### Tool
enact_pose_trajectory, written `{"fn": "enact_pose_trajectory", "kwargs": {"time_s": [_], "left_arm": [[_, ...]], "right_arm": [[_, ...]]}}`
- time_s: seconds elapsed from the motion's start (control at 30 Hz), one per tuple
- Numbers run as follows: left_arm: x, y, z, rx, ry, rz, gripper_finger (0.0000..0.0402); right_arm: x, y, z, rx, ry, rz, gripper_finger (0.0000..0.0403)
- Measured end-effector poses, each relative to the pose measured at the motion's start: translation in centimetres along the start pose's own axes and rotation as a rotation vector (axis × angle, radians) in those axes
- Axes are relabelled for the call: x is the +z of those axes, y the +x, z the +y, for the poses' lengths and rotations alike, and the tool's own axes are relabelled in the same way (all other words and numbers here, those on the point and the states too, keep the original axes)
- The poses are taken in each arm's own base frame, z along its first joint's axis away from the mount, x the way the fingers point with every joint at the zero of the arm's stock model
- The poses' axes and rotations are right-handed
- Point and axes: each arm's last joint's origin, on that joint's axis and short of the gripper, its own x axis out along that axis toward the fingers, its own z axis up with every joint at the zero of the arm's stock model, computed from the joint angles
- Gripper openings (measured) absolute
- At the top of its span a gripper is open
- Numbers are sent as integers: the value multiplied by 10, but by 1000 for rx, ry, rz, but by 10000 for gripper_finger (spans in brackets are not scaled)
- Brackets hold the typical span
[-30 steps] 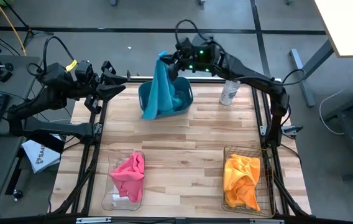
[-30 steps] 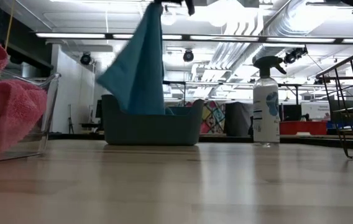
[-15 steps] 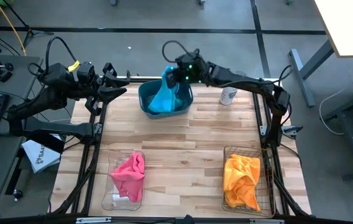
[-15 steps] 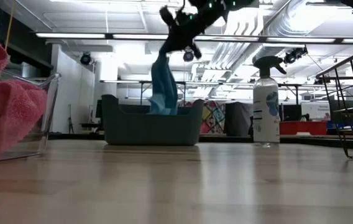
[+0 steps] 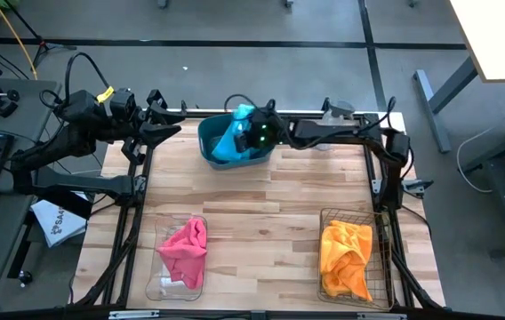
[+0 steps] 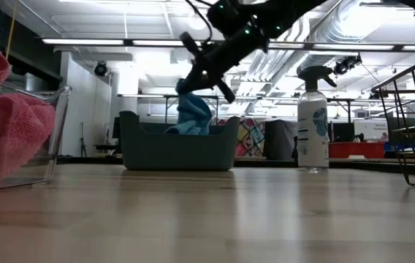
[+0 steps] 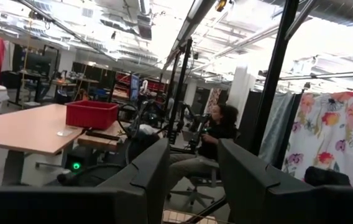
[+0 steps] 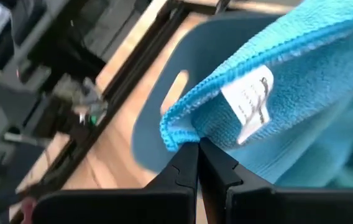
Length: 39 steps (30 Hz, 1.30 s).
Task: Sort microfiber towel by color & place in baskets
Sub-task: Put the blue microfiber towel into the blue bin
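My right gripper (image 5: 238, 125) is over the teal tub (image 5: 206, 140) at the table's far middle, shut on a blue towel (image 5: 231, 142). In the low view the gripper (image 6: 190, 82) stands just above the tub (image 6: 178, 150), and the towel (image 6: 193, 117) is heaped inside, its top above the rim. My left gripper (image 5: 169, 123) waits open and empty at the table's far left edge; its wrist view (image 7: 192, 163) looks into the room. My right gripper pinches the blue towel's hemmed corner (image 8: 181, 134) between its two shut fingers, beside the white label (image 8: 251, 106). The fingers slant down from the table's right. The held corner stands above the tub's rim and the rest lies bunched in the tub.
A clear bin (image 5: 165, 283) with a pink towel (image 5: 184, 249) stands at the near left. A wire basket (image 5: 379, 267) with an orange towel (image 5: 343, 253) stands at the near right. A spray bottle (image 6: 313, 120) stands right of the tub, under the right arm.
My right gripper has gone down toward the teal tub, tipping forward, still shut on the blue towel. The towel hung long and spread above the tub; now it has sunk into the tub and bunched up, only its held corner still raised.
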Motion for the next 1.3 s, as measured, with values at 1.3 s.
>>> {"fn": "enact_pose_trajectory", "kwargs": {"time_s": [1.3], "left_arm": [[-1, 3, 1, 5, -25, 4, 125]], "right_arm": [[-11, 90, -8, -161, 68, 241, 0]]}}
